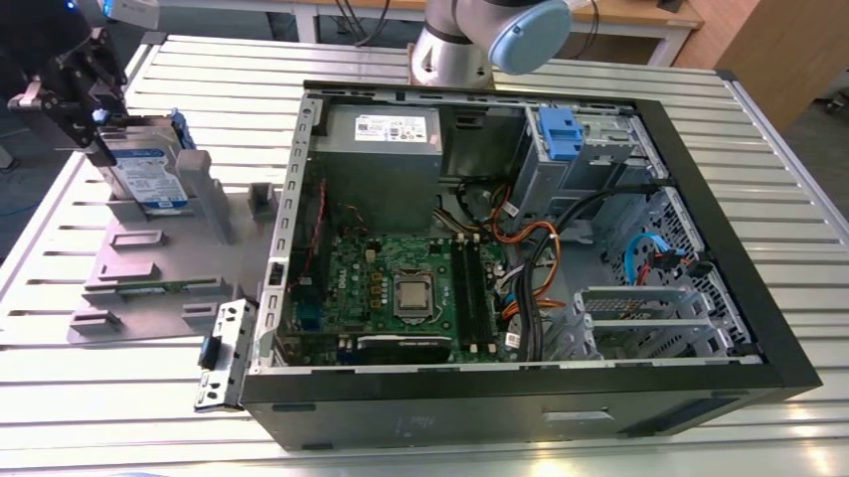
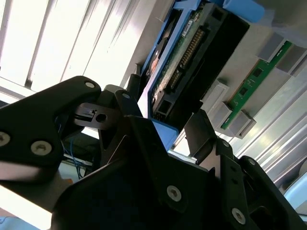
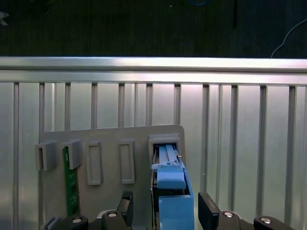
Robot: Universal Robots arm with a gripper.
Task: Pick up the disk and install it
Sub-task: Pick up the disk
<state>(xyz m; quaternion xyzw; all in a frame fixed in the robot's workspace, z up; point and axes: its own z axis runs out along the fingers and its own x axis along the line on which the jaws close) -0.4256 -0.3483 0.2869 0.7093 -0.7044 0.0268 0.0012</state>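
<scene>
The disk [image 1: 149,174] stands on edge in a slot at one end of the grey holder plate [image 1: 146,263]. Its white-and-blue label faces the exterior view, and its blue carrier frame [image 3: 170,191] runs along the top edge. In the first wrist view the disk is seen edge-on, rising out of the plate's corner slot.

The pincer [image 1: 113,149] is open and sits over the disk's upper end. One of its black fingers [image 3: 125,203] is on each side of the frame, with a gap showing on both sides.

Further along the plate a green memory stick [image 3: 71,187] sits in another slot, with two unfilled slots between it and the disk.

The plate lies flat on the slatted metal bench [image 1: 133,397]. The open computer case [image 1: 531,393] lies just beside the plate, on the exterior view's right.
</scene>
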